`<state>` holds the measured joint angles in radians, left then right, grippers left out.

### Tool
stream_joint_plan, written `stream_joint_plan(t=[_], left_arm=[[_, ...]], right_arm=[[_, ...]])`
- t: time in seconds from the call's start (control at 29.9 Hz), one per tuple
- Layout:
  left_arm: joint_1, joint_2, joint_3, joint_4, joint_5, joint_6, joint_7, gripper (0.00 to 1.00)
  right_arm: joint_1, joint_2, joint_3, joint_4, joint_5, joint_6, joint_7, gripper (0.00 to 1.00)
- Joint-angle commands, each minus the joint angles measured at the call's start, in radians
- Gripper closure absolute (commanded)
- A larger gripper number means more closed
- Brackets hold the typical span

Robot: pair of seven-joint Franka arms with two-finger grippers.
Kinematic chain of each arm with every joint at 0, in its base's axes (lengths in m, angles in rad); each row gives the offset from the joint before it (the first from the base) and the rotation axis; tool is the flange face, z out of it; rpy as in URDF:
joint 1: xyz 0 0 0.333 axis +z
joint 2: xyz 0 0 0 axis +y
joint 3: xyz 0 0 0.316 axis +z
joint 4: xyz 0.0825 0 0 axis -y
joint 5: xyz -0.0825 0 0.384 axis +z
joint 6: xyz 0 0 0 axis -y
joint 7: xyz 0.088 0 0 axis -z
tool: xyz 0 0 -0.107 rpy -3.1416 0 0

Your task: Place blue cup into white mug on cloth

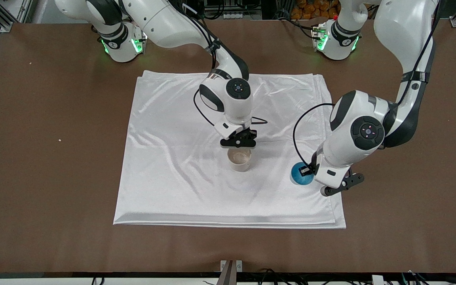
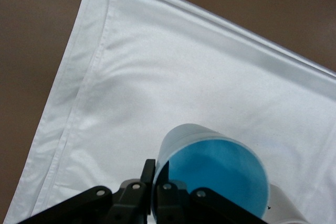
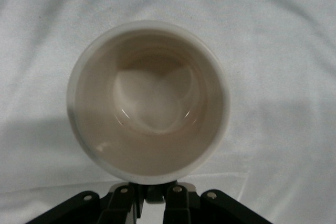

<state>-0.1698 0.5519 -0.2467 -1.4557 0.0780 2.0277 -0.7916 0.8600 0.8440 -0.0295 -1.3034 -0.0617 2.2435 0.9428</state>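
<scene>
You have the cloth (image 1: pixel 180 174) as your landmark, spread flat on the brown worktop (image 1: pixel 46 158). Nearest the front camera, at the cloth's corner toward the left arm's end, the blue cup (image 1: pixel 300 176) is held in the air above the cloth, close to its edge. The left tool (image 1: pixel 306 171) is at that cup — in the left wrist view one finger (image 2: pixel 148 178) sits outside the wall and the other inside the rim, so the tool is pinching the blue cup's (image 2: pixel 212 169) wall on the side toward the wrist. The layered hem of the cloth (image 2: pixel 105 66) shows past the cup there.

Farther from the front camera, near the middle of the cloth, the white mug (image 1: pixel 240 158) stands upright with its mouth open upward. The right tool (image 1: pixel 239 145) is at the mug's rim on the side away from the camera. In the right wrist view the white mug (image 3: pixel 149 100) fills the frame, beige inside, and the rim meets the tool's black body; the fingers themselves are hidden — you cannot tell whether they are spread or pressed together. The mug and the cup are well apart, only the mug on the cloth (image 3: pixel 283 35).
</scene>
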Motion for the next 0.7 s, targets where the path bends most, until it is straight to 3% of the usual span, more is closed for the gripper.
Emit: stream_joint_plan(t=[0.0, 0.03, 0.07, 0.37, 0.67], left_arm=[[-0.019, -0.018, 0.001, -0.014, 0.009, -0.012, -0.041, 1.00], [-0.022, -0.018, 0.001, -0.014, 0.009, -0.014, -0.041, 1.00], [-0.022, -0.018, 0.001, -0.014, 0.008, -0.014, -0.041, 1.00], [-0.072, -0.017, 0.001, -0.014, 0.009, -0.017, -0.090, 1.00], [-0.142, -0.012, 0.003, -0.014, 0.011, -0.017, -0.155, 1.00]], right_arm=[[0.004, 0.027, -0.004, 0.039, -0.021, 0.016, 0.027, 0.40], [0.005, 0.027, -0.004, 0.038, -0.024, 0.018, 0.027, 0.14], [0.007, 0.026, -0.004, 0.038, -0.027, 0.016, 0.027, 0.00], [-0.001, -0.016, -0.006, 0.038, -0.049, -0.033, 0.024, 0.00], [-0.018, -0.146, -0.006, 0.041, -0.049, -0.196, 0.014, 0.00]])
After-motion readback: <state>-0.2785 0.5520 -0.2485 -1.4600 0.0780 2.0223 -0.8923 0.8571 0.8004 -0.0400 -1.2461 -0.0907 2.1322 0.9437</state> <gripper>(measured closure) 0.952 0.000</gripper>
